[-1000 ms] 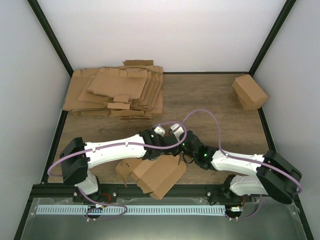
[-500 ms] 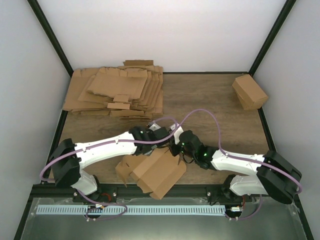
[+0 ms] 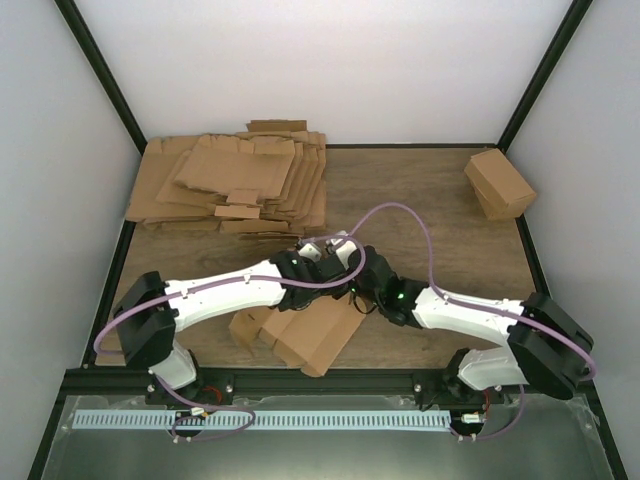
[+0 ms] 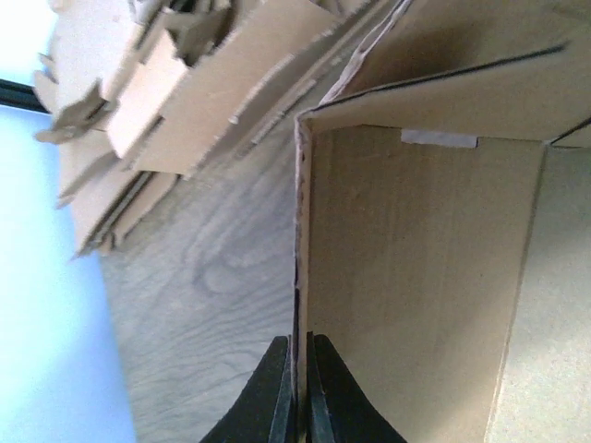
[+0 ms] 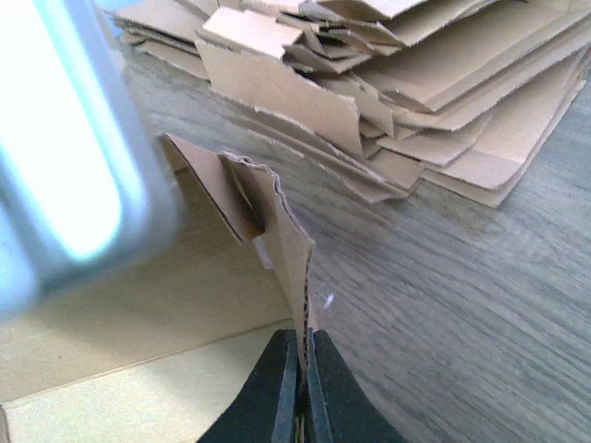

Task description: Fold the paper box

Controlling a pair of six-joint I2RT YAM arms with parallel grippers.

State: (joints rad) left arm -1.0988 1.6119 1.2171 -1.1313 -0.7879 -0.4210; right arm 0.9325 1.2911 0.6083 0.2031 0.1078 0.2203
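The paper box (image 3: 315, 340) lies at the near edge of the counter (image 3: 420, 200), between my two arm bases. It is plain brown corrugated cardboard, matt and faintly fibrous, with straight creases and sharp folded corners. From above, the whole piece stretches mostly left to right, skewed to the counter's front edge, with loose flaps at its left end and the fuller body towards the right. My left jaws are pressed together on it: the black fingers (image 4: 277, 388) pinch the thin edge of one wall of the paper box (image 4: 416, 277), which runs straight away from the camera to a folded corner, where a small pale rectangular patch (image 4: 439, 138) sits on the inner face. My right jaws are pinching too, their black fingers (image 5: 319, 388) clamped on a narrow flap (image 5: 282, 245) with a ragged, wavy cut edge that shows the fluting. The counter is grey-brown wood grain, smooth and slightly glossy. At its far left lies a thick pile of flat sheets (image 3: 235, 185) of the same cardboard, untidy, with notched tabs sticking out. A closed brown cuboid (image 3: 498, 183) sits in the far right corner, well apart
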